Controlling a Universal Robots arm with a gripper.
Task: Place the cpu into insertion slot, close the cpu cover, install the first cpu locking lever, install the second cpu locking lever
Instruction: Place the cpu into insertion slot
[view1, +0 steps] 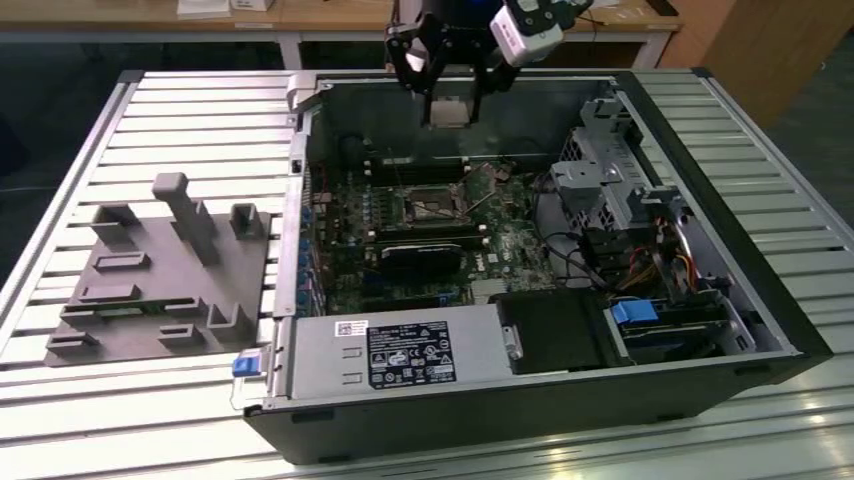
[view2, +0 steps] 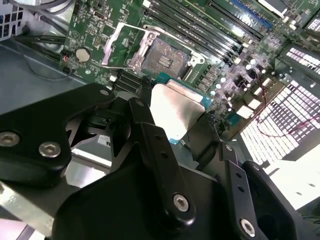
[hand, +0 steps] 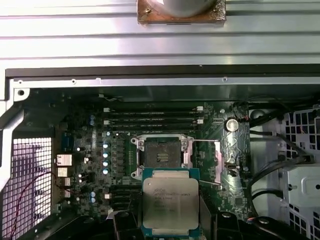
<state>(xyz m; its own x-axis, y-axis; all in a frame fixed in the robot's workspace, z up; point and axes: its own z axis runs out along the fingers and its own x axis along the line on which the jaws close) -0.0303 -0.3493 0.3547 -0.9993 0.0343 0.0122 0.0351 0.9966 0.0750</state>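
Clenched on the edges of the flat, square, silvery-topped cpu (hand: 170, 202), the black pincer (view1: 450, 102) holds it level above the dark-centred square insertion slot (hand: 161, 152), whose thin silver cpu cover (hand: 206, 162) stands open to admit it.

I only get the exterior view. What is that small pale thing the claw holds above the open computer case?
Observer: The claw grips a cpu. The first wrist view shows its silvery metal top and green edge.
Operator: Is its socket free?
Observer: Yes. In both wrist views the insertion slot has a dark, empty centre, and the cpu is apart from it.
Operator: And the lid?
Observer: The cpu cover is open, swung off to one side of the slot.
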